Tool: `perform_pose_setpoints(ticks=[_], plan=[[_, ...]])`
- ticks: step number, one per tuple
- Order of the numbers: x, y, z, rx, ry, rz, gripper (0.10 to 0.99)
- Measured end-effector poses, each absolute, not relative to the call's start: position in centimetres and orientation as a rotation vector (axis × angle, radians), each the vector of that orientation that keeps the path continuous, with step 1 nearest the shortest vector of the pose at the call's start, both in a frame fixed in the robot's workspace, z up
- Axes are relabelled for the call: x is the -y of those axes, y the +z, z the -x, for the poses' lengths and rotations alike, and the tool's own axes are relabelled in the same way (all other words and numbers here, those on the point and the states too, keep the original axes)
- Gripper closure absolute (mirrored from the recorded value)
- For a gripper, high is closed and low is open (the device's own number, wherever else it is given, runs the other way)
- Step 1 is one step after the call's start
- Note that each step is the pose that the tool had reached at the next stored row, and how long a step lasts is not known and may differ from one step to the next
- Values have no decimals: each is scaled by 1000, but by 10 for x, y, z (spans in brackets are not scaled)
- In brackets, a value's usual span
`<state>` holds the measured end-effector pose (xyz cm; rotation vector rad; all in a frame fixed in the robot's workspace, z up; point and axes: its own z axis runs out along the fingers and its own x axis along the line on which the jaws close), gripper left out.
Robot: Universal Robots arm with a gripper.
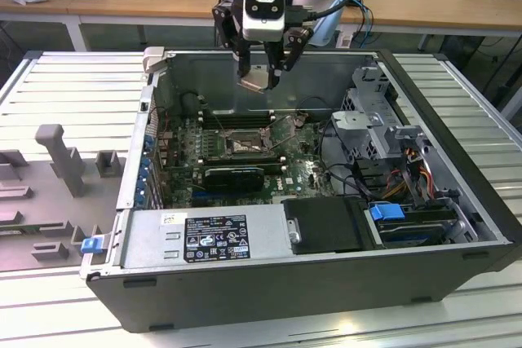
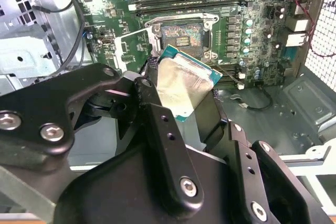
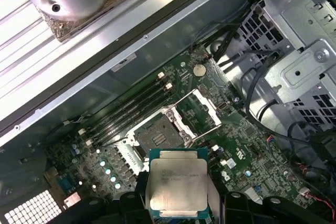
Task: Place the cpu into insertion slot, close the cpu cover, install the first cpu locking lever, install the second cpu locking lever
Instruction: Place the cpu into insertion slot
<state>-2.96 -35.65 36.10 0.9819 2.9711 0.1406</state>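
My gripper [image 1: 259, 79] hangs above the open computer case, shut on the cpu [image 1: 254, 81]. The cpu is a small square chip with a pale metal face [image 3: 177, 182], held by two opposite edges between black fingers [image 2: 155, 98]. Below it on the green motherboard lies the insertion slot [image 3: 157, 138], a dark square socket with a brownish pin field [image 2: 182, 35] and nothing in it. The cpu cover [image 3: 198, 110], a silvery frame with a square window, is swung open beside the slot [image 2: 131, 45]. The chip is well above the board, apart from the slot [image 1: 242, 146].
Long black memory slots [image 3: 131, 109] run beside the socket. A long black card [image 1: 234, 175] sits in front of it in the exterior view. A metal drive cage [image 1: 377, 124] with cables stands at the exterior view's right, and a power supply [image 1: 204, 238] in front. The case walls [image 1: 269, 67] enclose the board.
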Motion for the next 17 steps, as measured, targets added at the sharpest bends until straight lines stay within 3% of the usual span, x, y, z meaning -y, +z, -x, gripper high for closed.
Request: perform_pose_setpoints(ticks=[17], plan=[[357, 359, 30, -2922, 133, -1106, 561]])
